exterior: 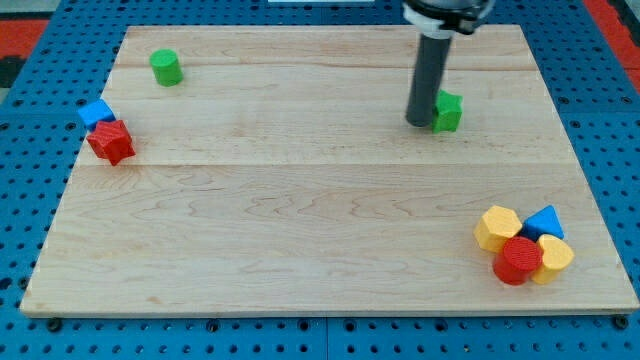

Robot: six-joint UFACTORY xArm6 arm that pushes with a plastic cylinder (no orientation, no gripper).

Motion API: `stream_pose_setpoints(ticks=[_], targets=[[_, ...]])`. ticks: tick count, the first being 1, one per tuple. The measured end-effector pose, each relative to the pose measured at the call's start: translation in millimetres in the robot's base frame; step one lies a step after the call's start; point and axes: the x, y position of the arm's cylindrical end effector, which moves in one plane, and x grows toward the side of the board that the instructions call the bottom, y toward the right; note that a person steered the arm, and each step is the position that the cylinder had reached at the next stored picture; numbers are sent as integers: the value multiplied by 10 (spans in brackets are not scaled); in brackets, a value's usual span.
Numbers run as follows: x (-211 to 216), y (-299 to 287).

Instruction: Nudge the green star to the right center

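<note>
The green star (448,111) sits in the upper right part of the board (300,230), a small bright green block with a notched, lumpy outline; its points are hard to make out at this size. My tip (419,123) stands on the wood just at the star's left side, touching it or all but touching; the dark rod rises straight from there to the view's top edge. There is no hand or jaw here to spread or pinch, only the bare rod end.

A green cylinder (166,67) stands near the top left corner. At the left edge a blue block (96,112) leans against a red star (111,141). Near the bottom right corner four blocks huddle together: a yellow hexagon (497,227), a blue triangle (545,222), a red cylinder (518,260) and a second yellow block (554,257).

The board is pale wood with long grain lines, lying on a blue pegboard (30,200) dotted with holes. Red strips show in the view's top corners.
</note>
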Motion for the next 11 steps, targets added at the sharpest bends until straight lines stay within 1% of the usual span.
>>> stream_pose_setpoints(ticks=[1, 2, 3, 4, 5, 6, 7, 8, 9, 10, 11], targets=[[0, 325], [0, 331], [-90, -109], [-384, -79], [-414, 289], [-250, 633], [-283, 683], [-803, 284], [-1116, -407], [-1295, -1343], [-1339, -2373]])
